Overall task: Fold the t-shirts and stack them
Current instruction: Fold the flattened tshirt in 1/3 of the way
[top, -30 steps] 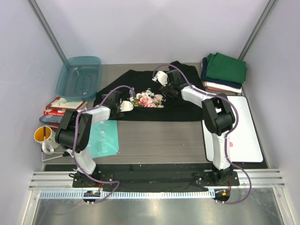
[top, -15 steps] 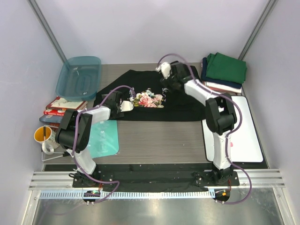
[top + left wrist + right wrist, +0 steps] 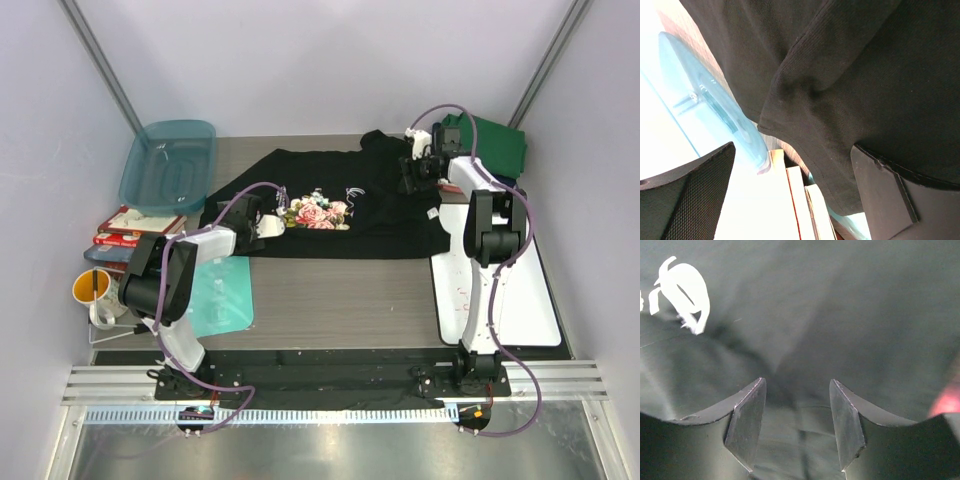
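My right pincer (image 3: 415,175) has swung from the middle of the black t-shirt (image 3: 375,215) to its far right edge, beside the folded t-shirts (image 3: 482,148). Its jaws are half spread and narrowing over cloth, with nothing pinched yet. I judge a corner grab is starting. My left pincer (image 3: 265,218) hovers wide spread over the shirt's left side.

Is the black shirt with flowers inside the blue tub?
No, the black shirt lies spread on the table, beside the blue tub.
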Robot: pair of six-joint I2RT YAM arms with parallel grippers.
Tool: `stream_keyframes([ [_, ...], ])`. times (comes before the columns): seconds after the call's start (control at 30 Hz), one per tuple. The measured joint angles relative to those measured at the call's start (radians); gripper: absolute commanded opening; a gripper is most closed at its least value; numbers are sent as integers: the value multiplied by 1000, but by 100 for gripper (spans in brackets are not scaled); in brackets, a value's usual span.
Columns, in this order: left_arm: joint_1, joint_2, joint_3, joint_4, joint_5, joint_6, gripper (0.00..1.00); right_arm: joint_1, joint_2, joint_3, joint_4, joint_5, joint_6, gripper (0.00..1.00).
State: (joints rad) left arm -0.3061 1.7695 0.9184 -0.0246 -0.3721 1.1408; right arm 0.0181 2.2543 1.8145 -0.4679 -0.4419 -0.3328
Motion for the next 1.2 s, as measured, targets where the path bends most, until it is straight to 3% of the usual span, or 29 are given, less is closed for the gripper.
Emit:
stream_keyframes([
  [0.2,-2,3,4,-4,-6,-2,100,11,32,0,-58,-137,7,56],
  [0.4,-2,5,9,-10,-8,-3,100,13,42,0,-75,-206,7,39],
  [0.47,-2,6,12,-14,-8,-3,100,11,48,0,-84,-219,7,38],
  [0.57,-3,9,16,-19,-10,-4,100,11,53,0,-95,-227,1,27],
  [0.6,-3,9,17,-21,-10,-4,100,11,54,0,-98,-229,-2,17],
  [0.7,-3,10,19,-25,-10,-4,100,11,54,-1,-106,-231,-11,1],
  [1.2,-3,11,23,-29,-10,-8,100,11,-10,-15,-108,-180,-26,1],
])
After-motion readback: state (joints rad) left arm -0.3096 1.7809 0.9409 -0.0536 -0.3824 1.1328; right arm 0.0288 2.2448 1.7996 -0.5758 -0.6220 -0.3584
